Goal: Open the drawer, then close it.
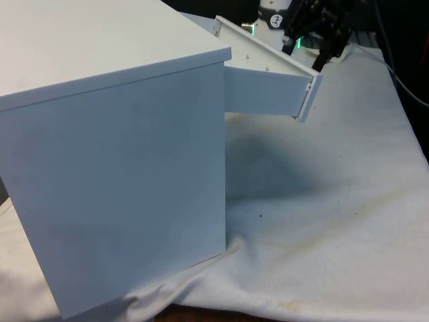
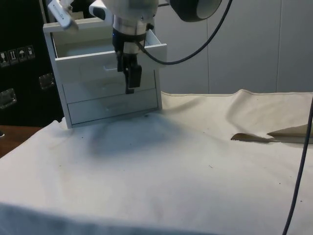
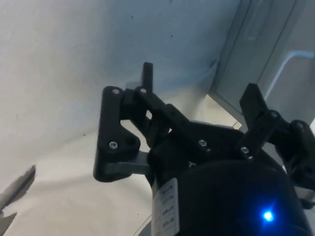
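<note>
We are seeing the chest (image 2: 110,73) sitting on the cloth (image 2: 186,161), its top drawer (image 1: 268,80) standing pulled out, our gripper (image 2: 129,78) hanging just before the drawer's front, jaws spread, pinching nothing.

Handling-symbol stickers (image 2: 19,53) on the dark cabinet — no words readable.
</note>
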